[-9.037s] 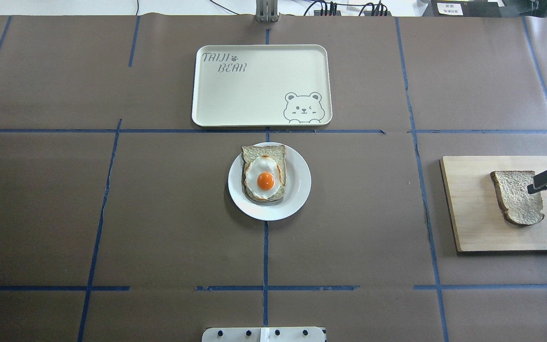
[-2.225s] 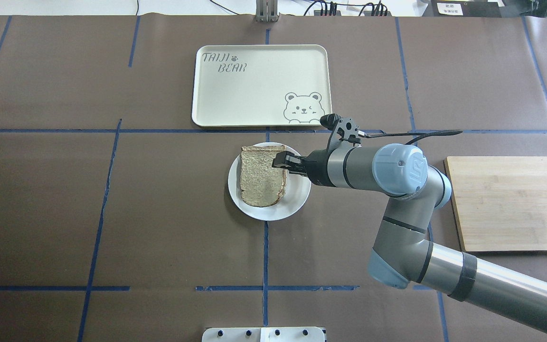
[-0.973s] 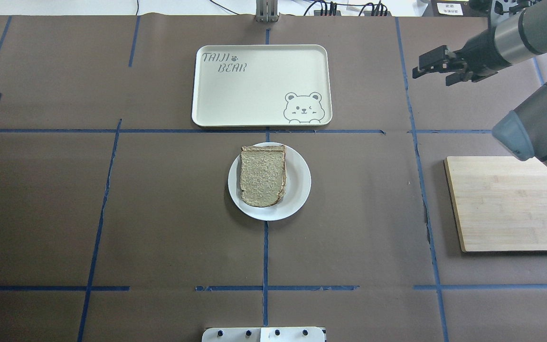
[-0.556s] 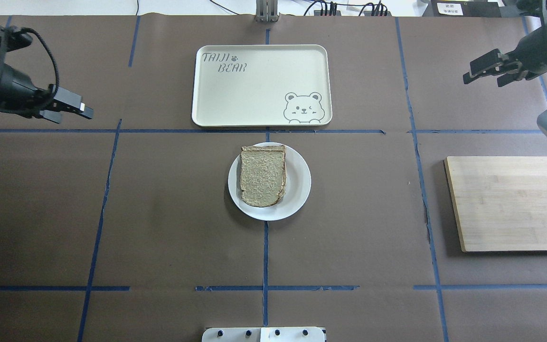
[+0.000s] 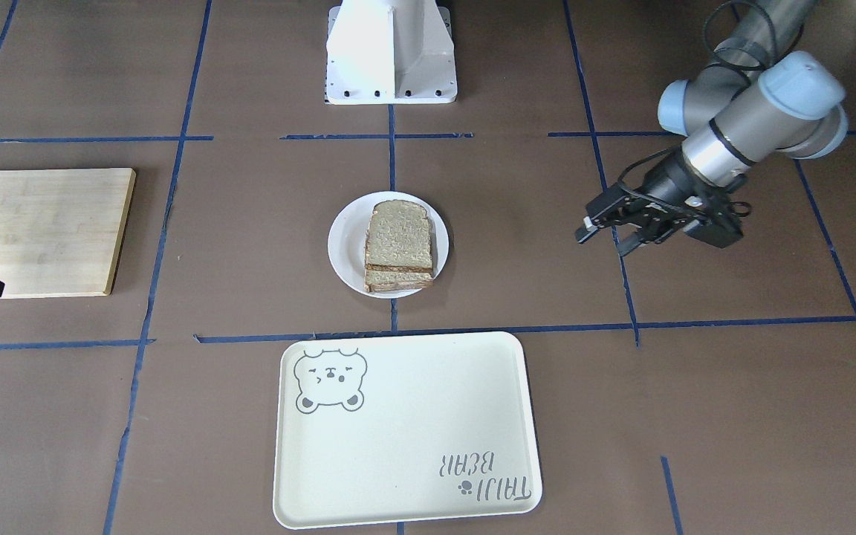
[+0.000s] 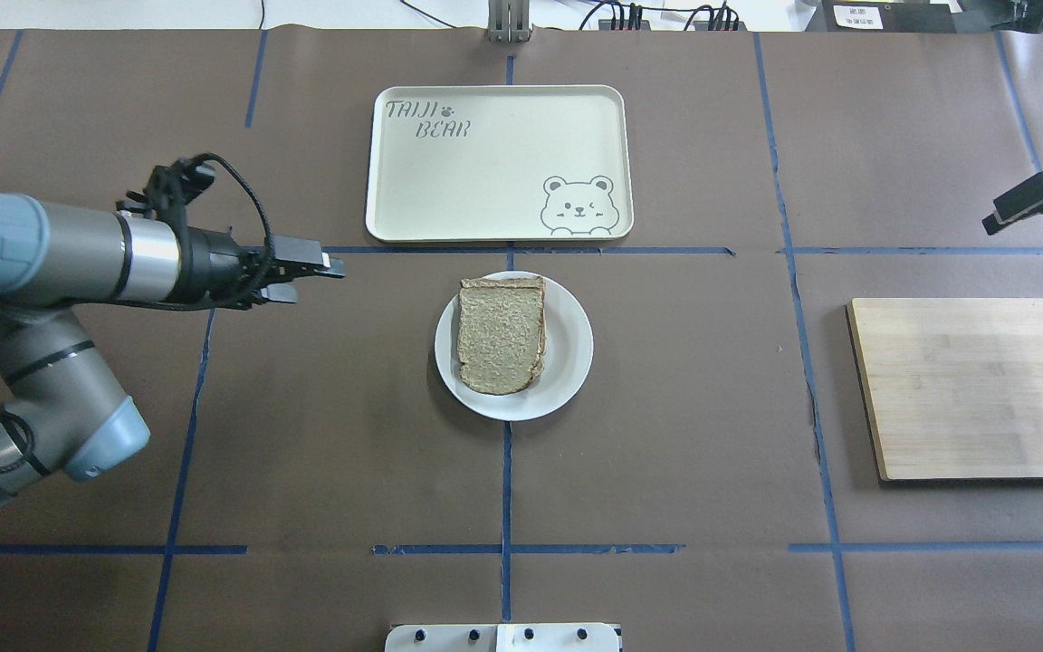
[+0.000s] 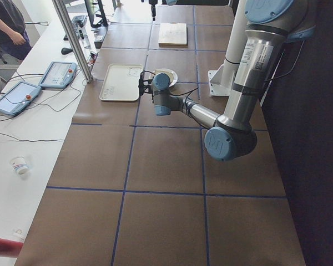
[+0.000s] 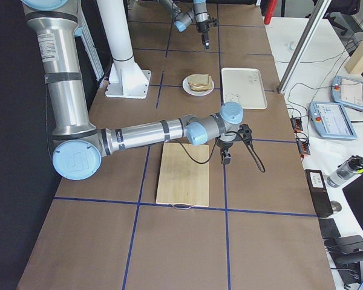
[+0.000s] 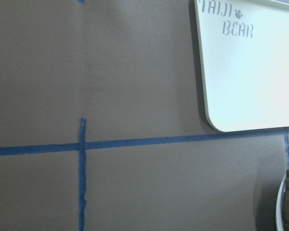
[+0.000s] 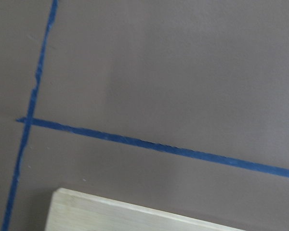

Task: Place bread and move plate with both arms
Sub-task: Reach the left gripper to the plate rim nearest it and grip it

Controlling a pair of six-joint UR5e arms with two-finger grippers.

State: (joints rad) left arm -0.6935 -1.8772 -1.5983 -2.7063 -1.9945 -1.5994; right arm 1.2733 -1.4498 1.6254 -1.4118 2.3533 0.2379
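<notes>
- Where only the bread [image 6: 501,337] is seen from overhead, lying on the plate [image 6: 571,362] at the table's centre, a second slice [image 5: 398,280] beneath it is revealed by the front-facing view.
- Left of the plate, the left gripper [image 6: 318,279] is held clear of it, fingers apart and empty.
- Cropped at the far right edge, the right gripper [image 6: 1024,206] is open and empty.

The bread [image 8: 199,81] lies on the plate [image 8: 198,93]; the tray [image 8: 244,84] sits just beside.
</notes>
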